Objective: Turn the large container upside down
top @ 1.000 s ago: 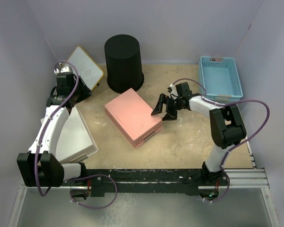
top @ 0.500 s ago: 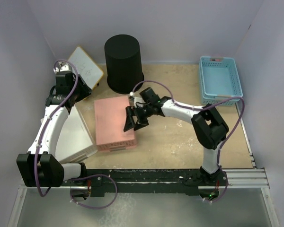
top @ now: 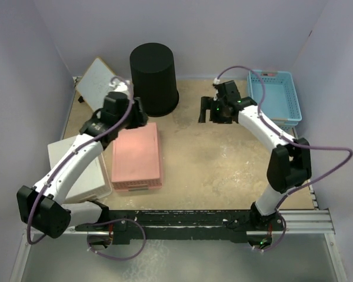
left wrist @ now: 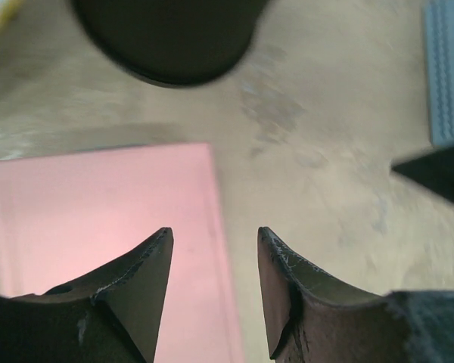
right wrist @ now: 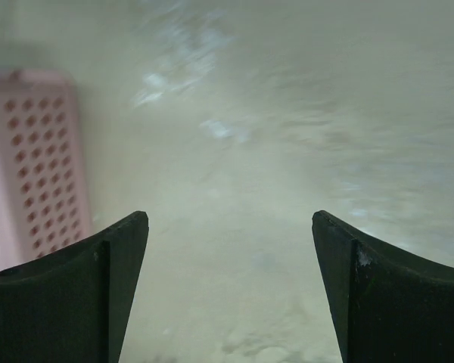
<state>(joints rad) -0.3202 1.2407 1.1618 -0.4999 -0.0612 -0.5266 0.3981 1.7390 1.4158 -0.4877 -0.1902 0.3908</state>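
Note:
The large container [top: 154,76], a tall black bin, stands at the back of the table, left of centre; its lower rim shows at the top of the left wrist view [left wrist: 166,38]. My left gripper [top: 137,112] is open and empty, just in front of the bin's base and over the far edge of the pink basket [top: 136,155]. In its own view the left gripper [left wrist: 213,231] hangs over the basket's right edge. My right gripper [top: 205,111] is open and empty, to the right of the bin and apart from it. In the right wrist view the right gripper [right wrist: 231,215] shows bare table between its fingers.
The pink basket lies bottom up, also in the left wrist view [left wrist: 98,204] and the right wrist view [right wrist: 30,151]. Light-blue baskets [top: 273,97] sit at the back right. A whiteboard [top: 97,82] leans at the back left. A white box [top: 76,170] lies at the left.
The right arm has left the pink basket and swung back and to the right. The basket has slid left and squared up. The left arm has moved right, toward the bin.

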